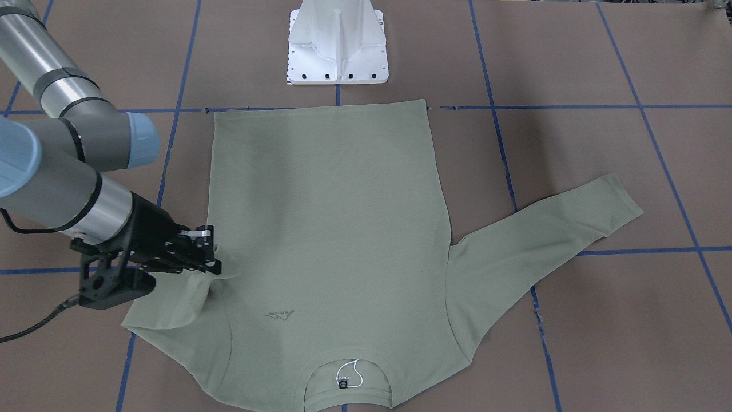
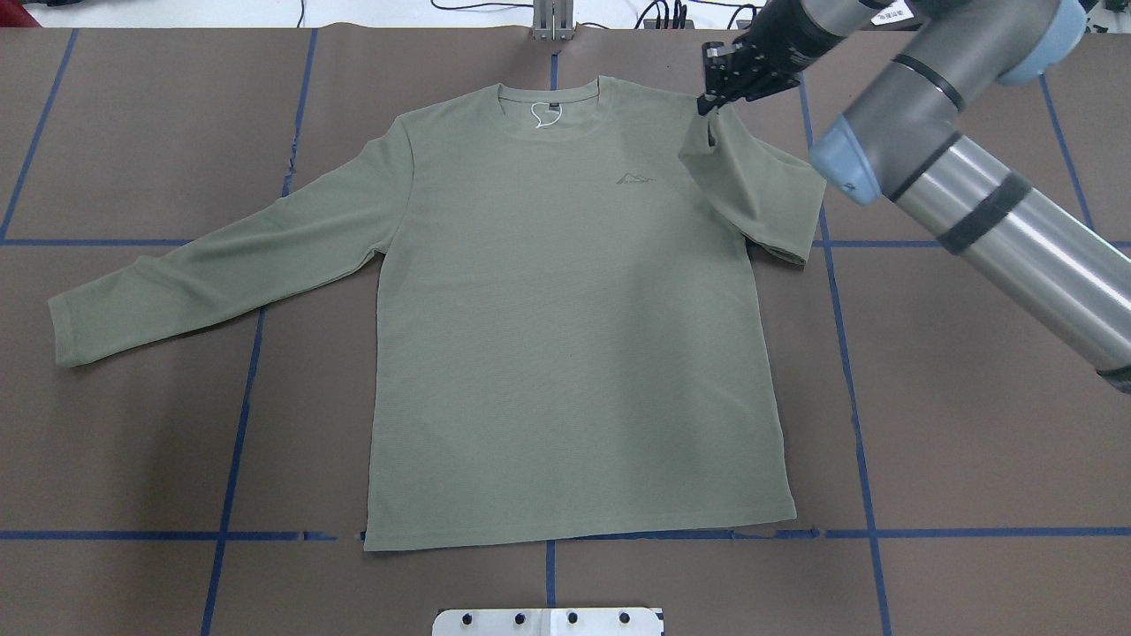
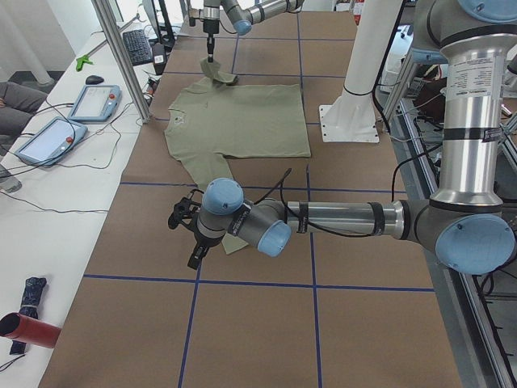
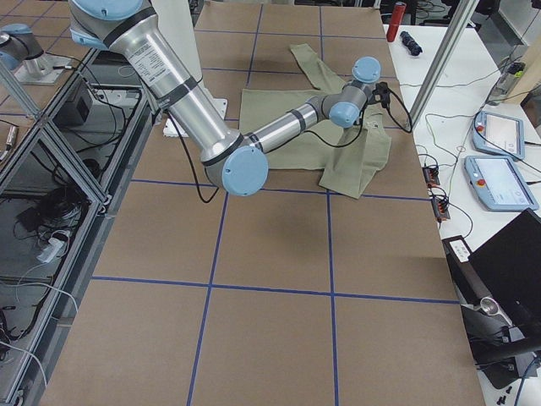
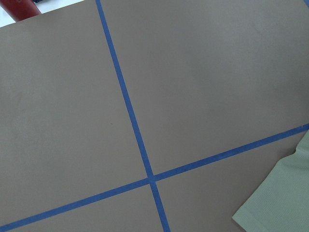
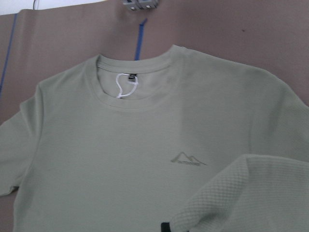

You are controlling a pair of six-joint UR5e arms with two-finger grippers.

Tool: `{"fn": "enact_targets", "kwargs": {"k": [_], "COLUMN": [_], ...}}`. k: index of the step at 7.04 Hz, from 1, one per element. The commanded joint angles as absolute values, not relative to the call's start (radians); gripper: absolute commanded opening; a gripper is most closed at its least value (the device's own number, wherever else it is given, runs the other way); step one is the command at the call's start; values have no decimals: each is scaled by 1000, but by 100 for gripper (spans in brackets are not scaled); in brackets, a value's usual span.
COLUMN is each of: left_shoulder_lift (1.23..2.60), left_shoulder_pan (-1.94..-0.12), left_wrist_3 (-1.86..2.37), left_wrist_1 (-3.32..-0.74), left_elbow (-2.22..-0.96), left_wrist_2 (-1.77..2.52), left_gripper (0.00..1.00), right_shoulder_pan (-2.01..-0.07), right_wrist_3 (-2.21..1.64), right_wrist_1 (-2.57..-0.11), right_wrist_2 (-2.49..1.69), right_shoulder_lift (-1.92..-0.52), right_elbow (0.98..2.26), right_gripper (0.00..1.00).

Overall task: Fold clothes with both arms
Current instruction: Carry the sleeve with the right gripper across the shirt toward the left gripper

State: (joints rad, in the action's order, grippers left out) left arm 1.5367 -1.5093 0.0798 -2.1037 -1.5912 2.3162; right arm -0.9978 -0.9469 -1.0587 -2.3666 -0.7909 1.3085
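The sage-green long-sleeved shirt [image 2: 565,336] lies flat, front up, with its collar [image 2: 548,102] at the table's far side. My right gripper [image 2: 709,104] is shut on the cuff of the right sleeve [image 2: 760,194], lifted and doubled back over the shoulder; in the front-facing view it [image 1: 216,260] pinches that cuff. The left sleeve [image 2: 221,265] lies stretched out flat. My left gripper [image 3: 192,242] hovers past that sleeve's end and shows only in the exterior left view, wide open and empty. The left wrist view catches just the cuff's corner [image 5: 280,203].
The white base pedestal [image 1: 337,46] stands just behind the shirt's hem. Blue tape lines [image 2: 848,353] grid the brown table. A side bench holds tablets [image 3: 93,101] and a red cylinder [image 3: 28,330] beyond the far edge.
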Motion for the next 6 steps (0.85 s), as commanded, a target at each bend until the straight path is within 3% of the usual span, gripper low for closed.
{"fn": "enact_targets", "kwargs": {"k": [1,3,6], "left_shoulder_lift": [1534,1529,1520], "left_shoulder_pan": [-1509,-1509,-1511], "left_wrist_3": [80,80,81], "left_wrist_1": [-2103,-2103,-2105], "left_elbow": [-1594,-1592,-1591], "left_wrist_2": [2316,2318,2371], "left_gripper": [100,100,100], "right_shoulder_pan": [-922,-756,-600], "right_wrist_3": [-948,-948,-945], "right_wrist_1": [-1069,-1071,-1069], "right_wrist_2": [-2320,-2094,-1915], "right_shoulder_lift": [-532,-338,-342], "right_elbow": [1138,987,947], "right_gripper": [0,0,0]}}
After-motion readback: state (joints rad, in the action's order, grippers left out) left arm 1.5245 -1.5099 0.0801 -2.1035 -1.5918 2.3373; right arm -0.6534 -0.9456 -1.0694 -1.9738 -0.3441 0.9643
